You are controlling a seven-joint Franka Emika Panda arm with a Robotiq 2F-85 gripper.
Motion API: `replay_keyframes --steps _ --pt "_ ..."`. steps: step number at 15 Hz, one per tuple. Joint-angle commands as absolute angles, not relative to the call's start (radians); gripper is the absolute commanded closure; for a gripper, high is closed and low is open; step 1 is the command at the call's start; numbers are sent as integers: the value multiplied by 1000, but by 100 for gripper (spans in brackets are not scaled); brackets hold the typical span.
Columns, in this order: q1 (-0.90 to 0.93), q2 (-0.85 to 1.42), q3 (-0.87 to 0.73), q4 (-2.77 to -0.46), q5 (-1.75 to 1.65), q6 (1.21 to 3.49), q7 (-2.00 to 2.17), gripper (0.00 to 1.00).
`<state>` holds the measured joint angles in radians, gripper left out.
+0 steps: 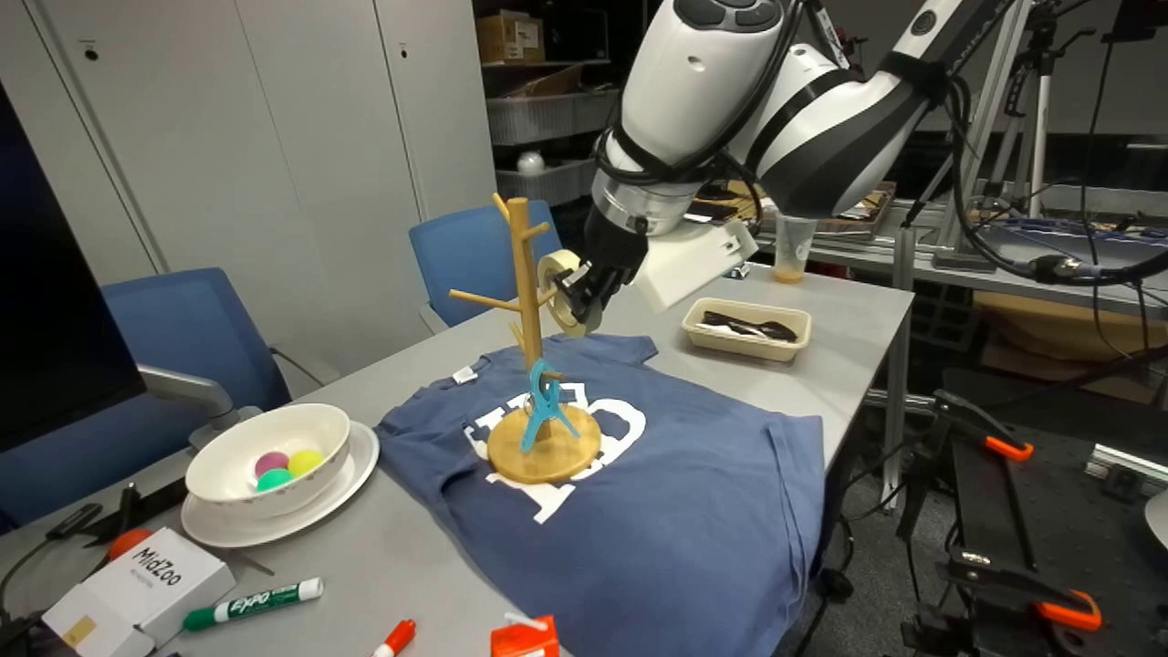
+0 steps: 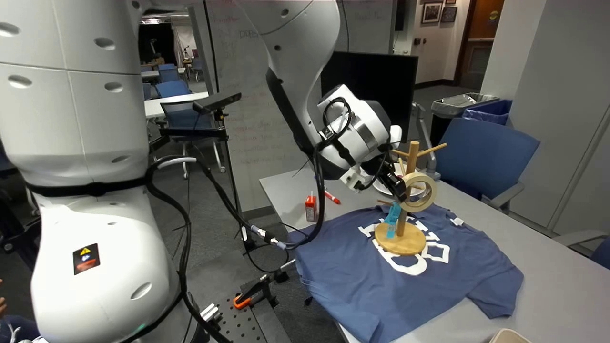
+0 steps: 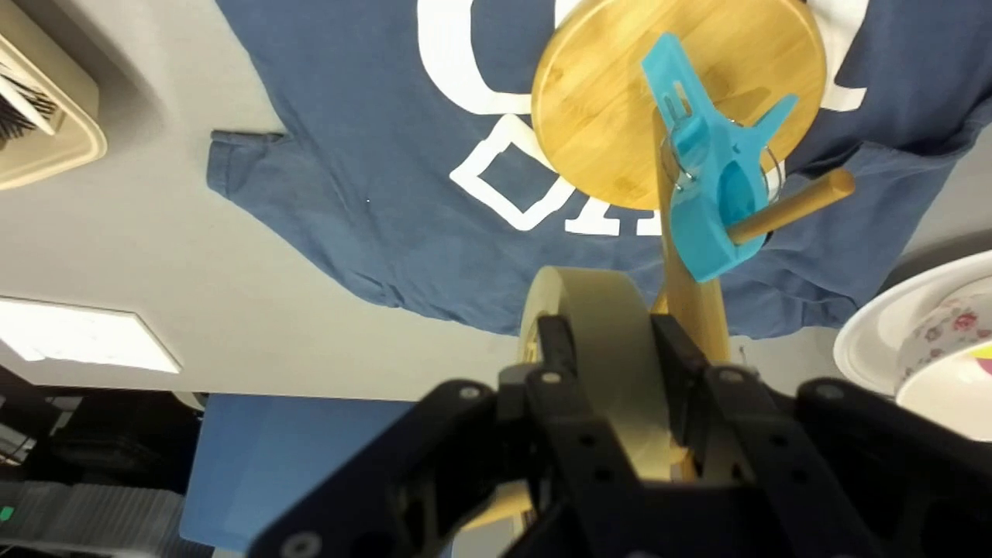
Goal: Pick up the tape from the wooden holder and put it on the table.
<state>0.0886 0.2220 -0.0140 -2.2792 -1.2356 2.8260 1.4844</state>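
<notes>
Roll of beige masking tape (image 3: pixel 608 372), one: just beside the upright post of the pale wooden peg holder (image 1: pixel 528 315), well above its base. Black gripper (image 3: pixel 611 329), one: its two fingers stand either side of the roll and, by the look of the wrist view, pinch it across its width. Step in hand, as judged: grasp taken at the holder; removal and placing not yet done. Your next move likely calls for drawing the roll outward from the post, along whatever peg carries it, before you lift or swing; a sideways tug could tip the holder. The holder stands on the dark-blue fabric T-shirt (image 1: pixel 675 511) with white print, so to reach bare surface of the grey table (image 1: pixel 383 529) you would carry the roll past the shirt's edge. Allow clearance for the turquoise plastic spring clip (image 3: pixel 713 163), hung on a lower peg. Hard to make out: whether a peg runs through the ring, since your gripper covers that stretch in the wrist view and the exterior views do not settle it; how firmly the fingers bear on the roll; the roll's lower part, behind the gripper in the wrist view. Cut off: the holder's base, at that view's top edge.
</notes>
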Motion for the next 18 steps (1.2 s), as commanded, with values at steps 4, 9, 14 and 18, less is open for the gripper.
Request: replay_keyframes --steps 4,9,14,18 --pt "90 74 -41 -2393 -1323 2752 1581 93" --pt "75 24 -61 -2454 -1323 2686 1596 93" --pt "67 37 -79 -2496 -1300 2663 1574 93" --pt "58 99 -86 -2502 -1264 2676 1535 93"
